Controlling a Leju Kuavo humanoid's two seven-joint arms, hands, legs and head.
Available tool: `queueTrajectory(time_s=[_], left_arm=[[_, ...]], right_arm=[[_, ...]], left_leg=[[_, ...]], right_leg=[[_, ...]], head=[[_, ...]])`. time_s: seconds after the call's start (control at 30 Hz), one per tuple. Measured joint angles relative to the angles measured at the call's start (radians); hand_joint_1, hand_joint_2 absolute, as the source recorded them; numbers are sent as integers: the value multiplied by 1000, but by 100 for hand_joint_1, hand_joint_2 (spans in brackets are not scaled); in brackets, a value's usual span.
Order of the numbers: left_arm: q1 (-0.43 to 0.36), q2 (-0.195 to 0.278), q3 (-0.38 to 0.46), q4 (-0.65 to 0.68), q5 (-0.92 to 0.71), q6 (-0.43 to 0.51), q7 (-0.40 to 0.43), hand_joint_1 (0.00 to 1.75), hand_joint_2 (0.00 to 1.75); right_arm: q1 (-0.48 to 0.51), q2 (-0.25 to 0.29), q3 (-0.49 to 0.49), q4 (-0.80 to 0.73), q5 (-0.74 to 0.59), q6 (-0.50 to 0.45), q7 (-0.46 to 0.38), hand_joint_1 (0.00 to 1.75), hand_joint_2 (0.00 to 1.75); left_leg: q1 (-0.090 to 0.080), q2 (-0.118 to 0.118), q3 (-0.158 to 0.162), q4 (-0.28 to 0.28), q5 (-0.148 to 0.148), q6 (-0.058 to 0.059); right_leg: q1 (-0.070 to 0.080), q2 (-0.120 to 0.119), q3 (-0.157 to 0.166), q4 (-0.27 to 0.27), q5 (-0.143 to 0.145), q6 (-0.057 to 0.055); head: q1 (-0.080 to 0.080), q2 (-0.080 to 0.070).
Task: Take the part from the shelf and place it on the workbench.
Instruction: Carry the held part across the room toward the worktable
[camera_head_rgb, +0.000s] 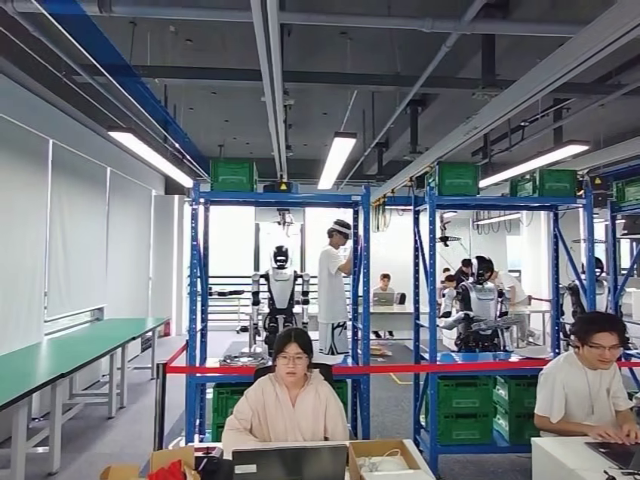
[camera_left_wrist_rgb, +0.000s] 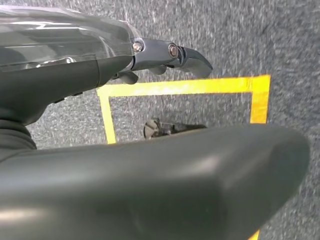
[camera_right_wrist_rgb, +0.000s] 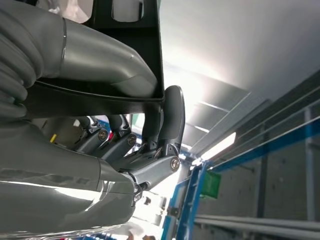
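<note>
- Right robot hand (camera_right_wrist_rgb: 113, 130) holds the part (camera_right_wrist_rgb: 124, 55), a flat black piece with cut-out openings; the thick grey thumb (camera_right_wrist_rgb: 102, 55) lies across one face and the dark fingers (camera_right_wrist_rgb: 171, 112) hook over its edge from the other side.
- Behind that robot hand in the right wrist view: ceiling lights, blue shelf (camera_right_wrist_rgb: 196, 200) uprights, a green crate (camera_right_wrist_rgb: 211, 184) (view is turned).
- Left robot hand (camera_left_wrist_rgb: 158, 160) hangs over grey carpet with a yellow tape outline (camera_left_wrist_rgb: 181, 87); fingers extended and apart, nothing in them.
- Head view: blue shelf racks (camera_head_rgb: 279, 300) with green crates (camera_head_rgb: 232, 174) on top, well away.
- Long green desk (camera_head_rgb: 68, 350) along the left wall.
- Two seated people at laptops close by (a red tape barrier (camera_head_rgb: 407, 368) behind them).
</note>
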Motion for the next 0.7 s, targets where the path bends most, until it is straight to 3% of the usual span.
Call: queueTrajectory(time_s=[0.03, 0.07, 0.13, 0.17, 0.3, 0.37, 0.47, 0.5, 0.53, 0.57, 0.63, 0.7], left_arm=[[1, 0, 0, 0, -1, 0, 0, 0, 0], [1, 0, 0, 0, -3, 0, -1, 0, 0], [-1, 0, 0, 0, -4, 0, -4, 0, 0], [-3, 0, 0, 0, -5, 0, -5, 0, 0], [-5, 0, -1, 0, -7, 0, 0, 0, 0], [-4, 0, -1, 0, -8, 1, 1, 0, 0], [-5, 1, -1, 0, -9, 1, 2, 0, 0], [-4, 1, -1, 0, -10, 1, 3, 0, 0], [-4, 1, -1, 0, -10, 1, 3, 0, 0], [-3, 1, -1, 0, -11, 1, 4, 0, 0], [-3, 1, -1, 0, -13, 1, 6, 0, 0], [-4, 0, -2, 0, -15, 1, 8, 0, 0]], right_arm=[[-3, 0, -5, -1, -1, 0, 5, 175, 175], [-7, 0, -10, -3, -1, 0, 8, 175, 175], [-20, 0, -20, -8, -1, 0, 10, 175, 175], [-29, 0, -26, -10, -1, -2, 12, 175, 175], [-52, -2, -56, -17, -2, -6, 18, 175, 175], [-60, -2, -69, -18, -2, -7, 21, 175, 175], [-62, -3, -86, -15, -2, -10, 21, 175, 175], [-58, -4, -89, -14, -2, -10, 21, 175, 175], [-54, -5, -91, -13, -2, -11, 21, 175, 175], [-52, -5, -92, -12, -1, -11, 21, 175, 175], [-52, -6, -94, -12, 0, -11, 21, 175, 175], [-55, -6, -95, -13, 0, -10, 21, 175, 175]], left_leg=[[1, 1, -12, 3, 18, -2], [3, 3, -7, -30, 53, -3], [4, 9, 33, -142, 129, -5], [4, 12, 52, -187, 144, -2], [1, 8, 72, -224, 132, 18], [3, 6, 77, -227, 129, 28], [2, 5, 82, -227, 123, 37], [1, 5, 84, -227, 121, 39], [0, 4, 87, -227, 119, 40], [-1, 3, 90, -227, 116, 41], [-2, -1, 99, -228, 111, 39], [-2, -4, 102, -231, 108, 34]], right_leg=[[0, 0, 8, 0, -6, 1], [0, 0, 18, 1, -13, 3], [1, 1, 33, 6, -29, 12], [3, 1, 37, 10, -36, 18], [4, -1, 38, 16, -50, 34], [2, -1, 22, 56, -78, 43], [0, 0, -77, 239, -148, 49], [0, 1, -108, 284, -153, 49], [0, 1, -122, 293, -140, 48], [0, 2, -118, 264, -110, 46], [4, 7, -73, 139, -29, 37], [10, 12, -37, 48, 12, 26]], head=[[0, 0], [0, 0], [0, 0], [0, 0], [-1, 0], [-1, 0], [-1, 0], [-1, 0], [-1, 0], [-1, 0], [-1, 0], [-1, 0]])
